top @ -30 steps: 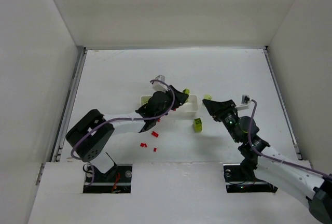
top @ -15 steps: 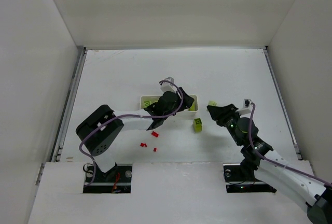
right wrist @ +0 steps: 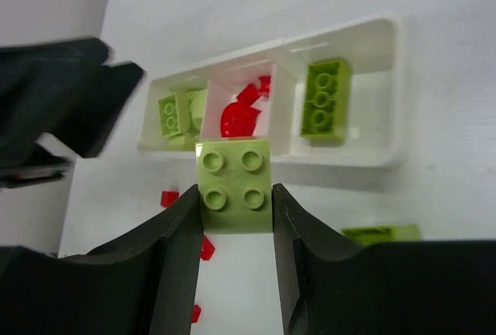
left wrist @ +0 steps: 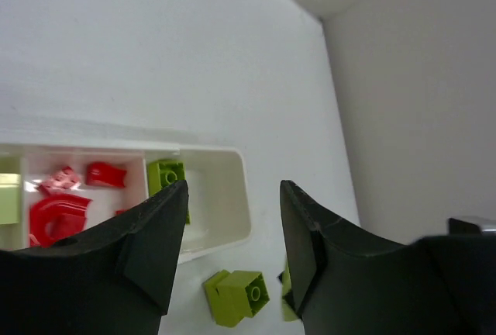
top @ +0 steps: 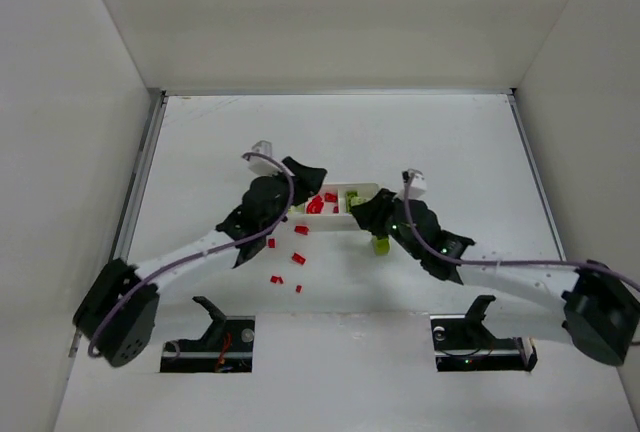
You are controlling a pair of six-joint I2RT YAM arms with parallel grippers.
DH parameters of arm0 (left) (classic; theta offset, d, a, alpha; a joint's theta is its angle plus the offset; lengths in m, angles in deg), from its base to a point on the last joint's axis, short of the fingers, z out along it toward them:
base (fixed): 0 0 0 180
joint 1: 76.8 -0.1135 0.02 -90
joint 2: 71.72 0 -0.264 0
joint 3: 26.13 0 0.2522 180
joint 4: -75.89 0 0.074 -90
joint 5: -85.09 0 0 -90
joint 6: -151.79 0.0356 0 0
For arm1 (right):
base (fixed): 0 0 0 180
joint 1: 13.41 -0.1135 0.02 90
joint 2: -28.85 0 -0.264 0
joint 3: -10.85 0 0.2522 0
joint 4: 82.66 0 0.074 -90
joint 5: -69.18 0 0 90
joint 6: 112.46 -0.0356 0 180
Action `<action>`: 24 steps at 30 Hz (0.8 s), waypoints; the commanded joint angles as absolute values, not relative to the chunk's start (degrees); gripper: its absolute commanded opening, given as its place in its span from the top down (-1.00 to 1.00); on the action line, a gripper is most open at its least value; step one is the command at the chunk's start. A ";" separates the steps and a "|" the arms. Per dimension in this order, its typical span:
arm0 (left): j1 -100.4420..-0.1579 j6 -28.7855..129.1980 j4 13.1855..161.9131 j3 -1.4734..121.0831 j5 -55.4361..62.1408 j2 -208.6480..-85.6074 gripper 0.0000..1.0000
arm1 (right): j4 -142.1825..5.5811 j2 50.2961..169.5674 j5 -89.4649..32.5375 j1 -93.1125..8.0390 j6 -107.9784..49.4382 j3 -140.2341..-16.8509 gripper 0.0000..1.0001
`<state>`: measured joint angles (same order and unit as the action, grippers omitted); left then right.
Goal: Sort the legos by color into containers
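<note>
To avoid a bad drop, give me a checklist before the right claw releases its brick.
1. Right claw gripping the yellow-green square plastic brick: ok.
2. Brick above a green compartment of the white three-compartment plastic tray: cannot tell.
3. Room beside the long yellow-green brick in the end compartment: ok.
4. Left claw open and empty: ok.
5. Small red plastic bricks all sorted: not ok, several loose.
</note>
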<state>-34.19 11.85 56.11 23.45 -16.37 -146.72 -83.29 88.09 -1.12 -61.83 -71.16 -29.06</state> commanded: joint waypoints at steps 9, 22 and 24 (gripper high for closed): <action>-48.98 10.99 73.03 5.49 -18.53 -110.50 0.03 | -90.61 120.85 -5.26 -69.61 -61.92 -55.97 0.45; -51.97 11.16 79.11 1.61 -17.13 -102.92 0.02 | -83.84 137.48 -5.00 -69.26 -60.42 -73.04 0.33; -52.15 11.42 79.11 1.70 -17.13 -102.92 0.02 | -83.14 138.18 -4.74 -69.26 -60.42 -73.83 0.26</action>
